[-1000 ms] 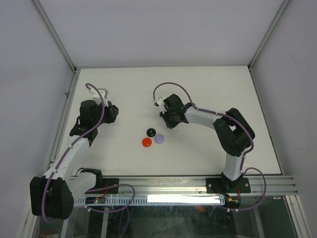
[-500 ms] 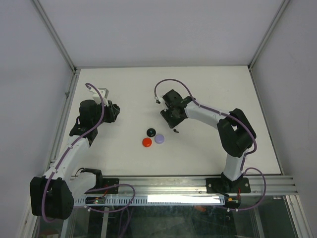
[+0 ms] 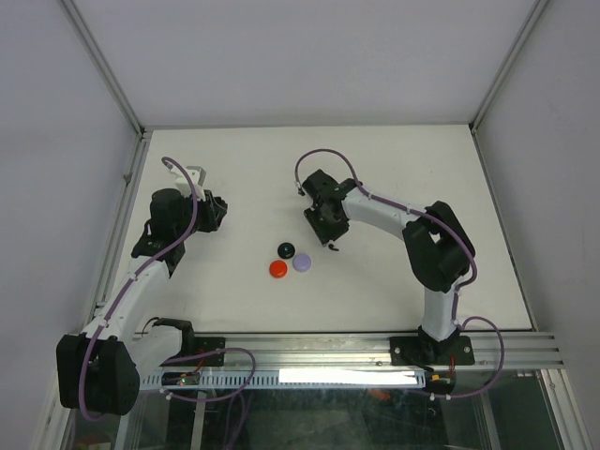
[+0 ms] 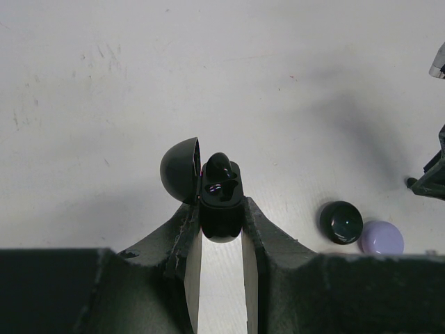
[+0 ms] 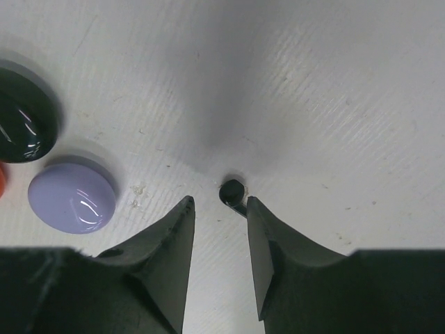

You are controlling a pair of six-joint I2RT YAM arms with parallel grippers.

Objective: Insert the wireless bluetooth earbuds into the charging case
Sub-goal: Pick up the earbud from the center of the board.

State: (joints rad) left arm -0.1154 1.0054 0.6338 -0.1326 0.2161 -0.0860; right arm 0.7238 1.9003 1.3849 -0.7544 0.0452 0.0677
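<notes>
Table point(image 3: 422, 159): right pincer point(image 5: 219, 202) now parted, black earbud point(image 5: 231, 191) lying between tips.

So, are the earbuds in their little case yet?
Partly. Done: the left gripper holds the charging case with its lid open, and one black earbud seems to sit inside it. In hand: the right gripper is open, low over a second black earbud lying on the table. Left: grab that earbud, carry it over and drop it into the case.
</notes>
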